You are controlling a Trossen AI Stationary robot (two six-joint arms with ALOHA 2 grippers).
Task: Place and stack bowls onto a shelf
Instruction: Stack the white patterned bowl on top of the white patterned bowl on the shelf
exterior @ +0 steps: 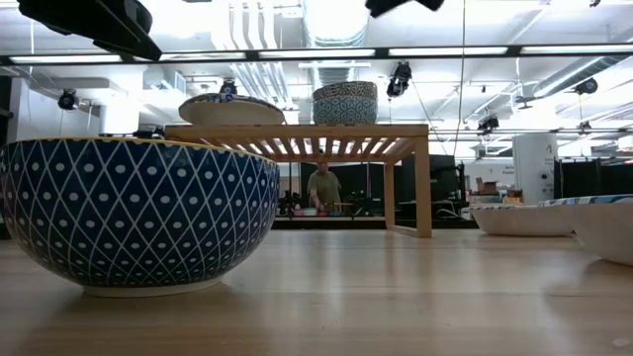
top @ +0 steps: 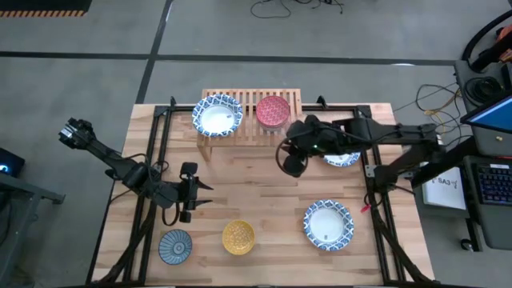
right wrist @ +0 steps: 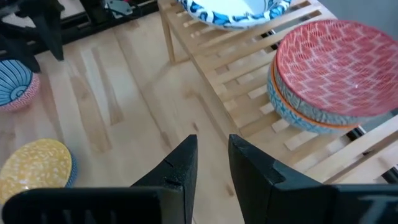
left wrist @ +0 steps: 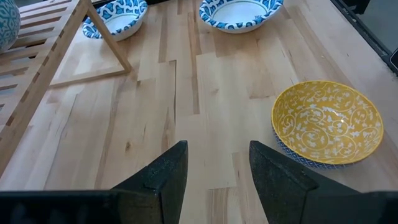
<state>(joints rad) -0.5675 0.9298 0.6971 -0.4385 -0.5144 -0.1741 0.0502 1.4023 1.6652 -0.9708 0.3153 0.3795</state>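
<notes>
Bowls are what I'm shuffling: a white one with a blue rim [top: 217, 115] and a red one [top: 273, 110], nested on an orange-edged bowl under it, already sit on the shelf [top: 292, 100]. On the desk [top: 256, 184] wait the yellow bowl [top: 238, 237], the grey-blue one [top: 175, 246], a white one [top: 328, 223] and another part-hidden under my right arm. They look like glazed ceramic to me: rigid, slick, chippy, fairly heavy. I'd pinch a rim wall, one finger inside, one outside. Left gripper [left wrist: 213, 177] hovers near the yellow bowl, fingers apart and empty. Right gripper [right wrist: 212, 163] hangs just in front of the shelf, fingers slightly parted, holding nothing.
</notes>
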